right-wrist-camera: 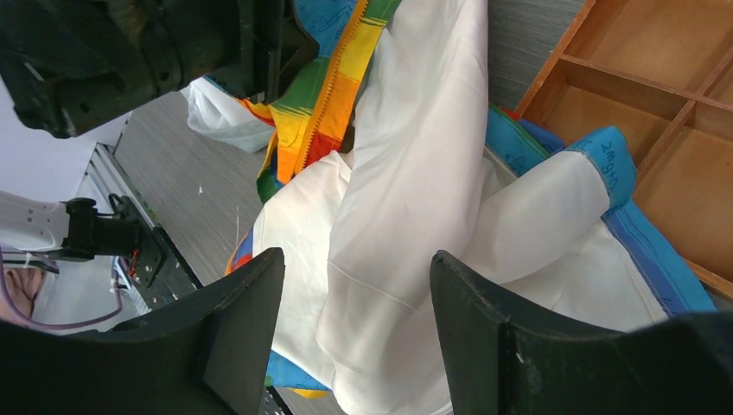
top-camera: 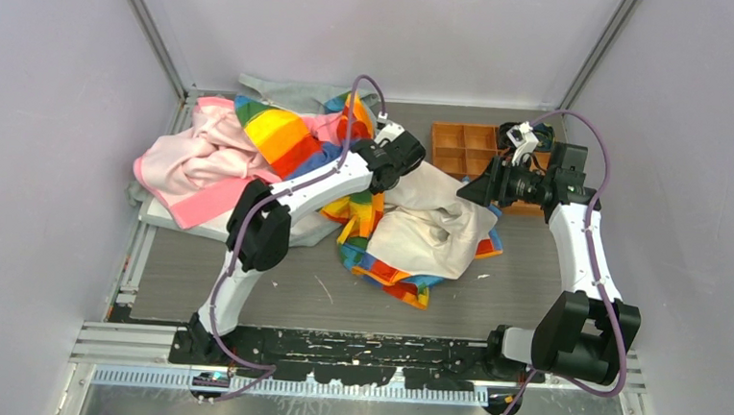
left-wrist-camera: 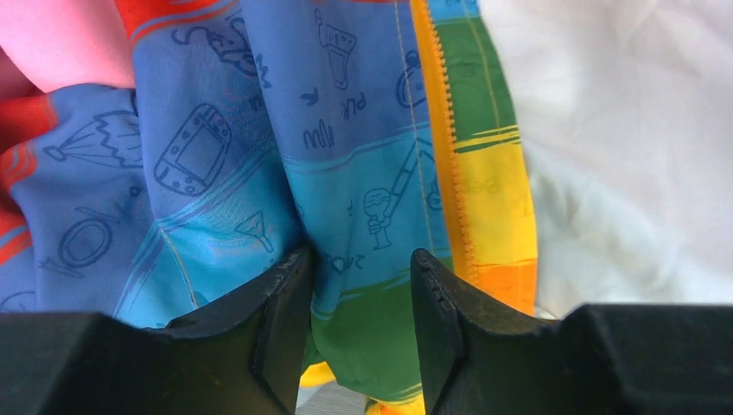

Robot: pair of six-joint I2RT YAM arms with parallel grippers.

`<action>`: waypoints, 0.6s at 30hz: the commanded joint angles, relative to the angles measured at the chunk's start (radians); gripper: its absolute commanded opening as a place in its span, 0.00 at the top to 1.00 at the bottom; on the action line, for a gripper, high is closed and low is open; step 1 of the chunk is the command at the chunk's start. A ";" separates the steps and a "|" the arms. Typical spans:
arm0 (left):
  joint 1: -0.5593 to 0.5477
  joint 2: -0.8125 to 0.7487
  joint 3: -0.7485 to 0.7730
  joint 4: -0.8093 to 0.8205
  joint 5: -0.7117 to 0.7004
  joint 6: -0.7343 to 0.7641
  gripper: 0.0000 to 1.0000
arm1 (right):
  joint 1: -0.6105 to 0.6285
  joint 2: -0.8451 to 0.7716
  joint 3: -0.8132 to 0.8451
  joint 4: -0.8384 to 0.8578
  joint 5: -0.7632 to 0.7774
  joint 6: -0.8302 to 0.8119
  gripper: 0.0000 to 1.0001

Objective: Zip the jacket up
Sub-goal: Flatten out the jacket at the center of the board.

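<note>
The jacket (top-camera: 419, 232) lies rumpled mid-table, its cream lining up and its rainbow stripes showing around the edges. My left gripper (top-camera: 407, 150) is at the jacket's back edge. In the left wrist view its jaws (left-wrist-camera: 361, 277) are part open around a blue and green fold of the jacket (left-wrist-camera: 363, 225), not yet gripping it. The orange zipper (left-wrist-camera: 445, 156) runs just right of that fold. My right gripper (top-camera: 470, 190) hovers at the jacket's right side. It stands open (right-wrist-camera: 356, 277) over the cream lining (right-wrist-camera: 415, 199), with nothing pinched. The zipper edge (right-wrist-camera: 324, 95) rises toward the left gripper (right-wrist-camera: 173, 43).
An orange compartment tray (top-camera: 463, 148) stands at the back right, close behind the right gripper, and shows in the right wrist view (right-wrist-camera: 657, 95). A pink garment (top-camera: 193, 158) is heaped at the back left, with a grey garment (top-camera: 284, 92) behind it.
</note>
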 commanded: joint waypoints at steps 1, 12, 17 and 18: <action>0.025 0.010 0.042 -0.028 -0.045 0.021 0.54 | -0.001 -0.010 0.028 0.011 -0.015 -0.020 0.32; 0.068 -0.009 0.037 -0.004 0.060 0.031 0.91 | -0.001 -0.004 0.030 0.007 -0.014 -0.025 0.32; 0.070 -0.113 -0.013 0.076 0.110 0.100 0.94 | -0.001 -0.002 0.032 0.003 -0.015 -0.026 0.32; 0.070 -0.141 -0.031 0.103 0.127 0.120 0.95 | -0.001 -0.002 0.032 0.002 -0.015 -0.028 0.32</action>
